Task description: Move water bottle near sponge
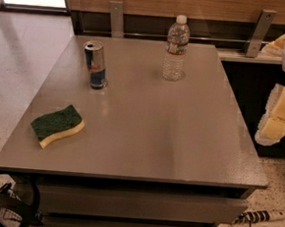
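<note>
The gripper (280, 114) hangs at the right border of the camera view, off the right edge of the table (155, 141) and over the dark cabinet front beside it. It is open. It touches none of the things on the tabletop.

Below the front edge of the table, a white power strip (265, 216) lies on the speckled floor at the right corner.

On the grey top, the sponge (58, 125) lies flat near the front-left corner, green side up, close to the left edge and set back a little from the front edge. Bare surface runs from it rightward across the whole front half of the table.

Farther back on the left stands the blue-and-silver can (96, 65), upright, well apart from the sponge.

The water bottle (176, 49) stands upright in the far middle of the table, near the back edge, cap on. It is to the right of the can with open top between them, and well apart from the sponge, diagonally across the table. The strip between the bottle and the right edge is bare too.
</note>
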`<state>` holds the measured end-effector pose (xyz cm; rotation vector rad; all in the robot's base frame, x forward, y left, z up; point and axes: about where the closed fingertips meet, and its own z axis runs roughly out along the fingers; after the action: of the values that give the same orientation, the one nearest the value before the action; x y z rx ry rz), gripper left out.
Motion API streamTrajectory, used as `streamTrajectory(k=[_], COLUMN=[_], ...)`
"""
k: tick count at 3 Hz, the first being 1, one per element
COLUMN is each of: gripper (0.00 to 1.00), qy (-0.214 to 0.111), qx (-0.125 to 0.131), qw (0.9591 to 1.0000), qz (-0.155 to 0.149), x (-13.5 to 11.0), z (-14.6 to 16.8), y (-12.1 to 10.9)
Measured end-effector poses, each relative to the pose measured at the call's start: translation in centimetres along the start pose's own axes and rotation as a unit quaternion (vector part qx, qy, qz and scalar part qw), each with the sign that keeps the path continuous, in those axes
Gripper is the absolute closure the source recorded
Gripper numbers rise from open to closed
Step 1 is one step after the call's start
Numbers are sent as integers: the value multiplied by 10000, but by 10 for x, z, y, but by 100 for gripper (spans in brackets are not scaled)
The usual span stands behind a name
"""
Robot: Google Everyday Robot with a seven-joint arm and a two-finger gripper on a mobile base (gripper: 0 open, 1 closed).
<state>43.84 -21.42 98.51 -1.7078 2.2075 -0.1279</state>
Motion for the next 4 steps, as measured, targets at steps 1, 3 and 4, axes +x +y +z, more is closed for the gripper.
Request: streamTrajectory(k=[1, 3, 4], gripper=[0, 0, 0], qy=[0, -1172, -2176], qx=[0, 320, 481], qw=[10000, 9891, 9661], qz=[0, 832, 1306], x=[0, -12, -26], z=[0, 35, 55], y=[0, -54, -84])
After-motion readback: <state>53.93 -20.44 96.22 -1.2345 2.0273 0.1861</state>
